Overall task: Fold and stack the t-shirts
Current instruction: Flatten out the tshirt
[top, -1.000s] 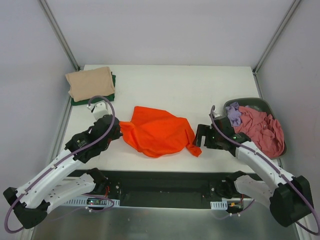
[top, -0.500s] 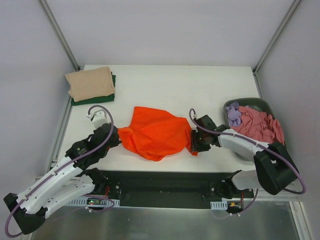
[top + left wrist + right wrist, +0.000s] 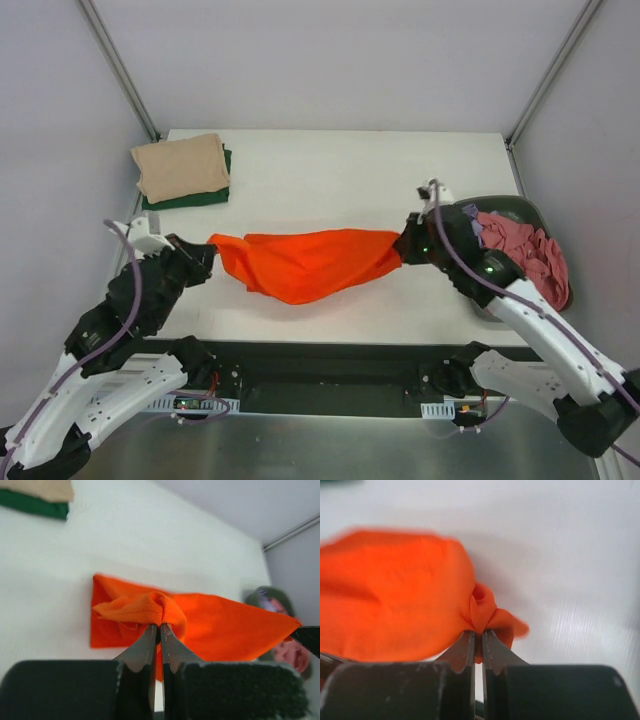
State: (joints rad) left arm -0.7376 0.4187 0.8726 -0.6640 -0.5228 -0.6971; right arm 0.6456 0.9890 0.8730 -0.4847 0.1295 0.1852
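A bright orange t-shirt (image 3: 305,260) hangs stretched between my two grippers above the middle of the table. My left gripper (image 3: 208,250) is shut on its left end, with cloth bunched at the fingertips (image 3: 159,626). At the right end my right gripper (image 3: 405,246) is shut on another bunch of orange cloth (image 3: 481,631). A folded beige t-shirt (image 3: 181,166) lies on a dark green one (image 3: 190,199) at the far left corner. A dusty pink t-shirt (image 3: 525,260) and a lilac one (image 3: 468,229) lie crumpled in the basket.
The dark grey oval basket (image 3: 510,208) stands at the table's right edge, close behind my right arm. White table surface (image 3: 340,180) shows between the folded pile and the basket. Grey walls and metal posts enclose the back and sides.
My right gripper reached the orange shirt's right end and shut on it. Both arms then lifted and pulled apart, stretching the crumpled shirt into a long band.
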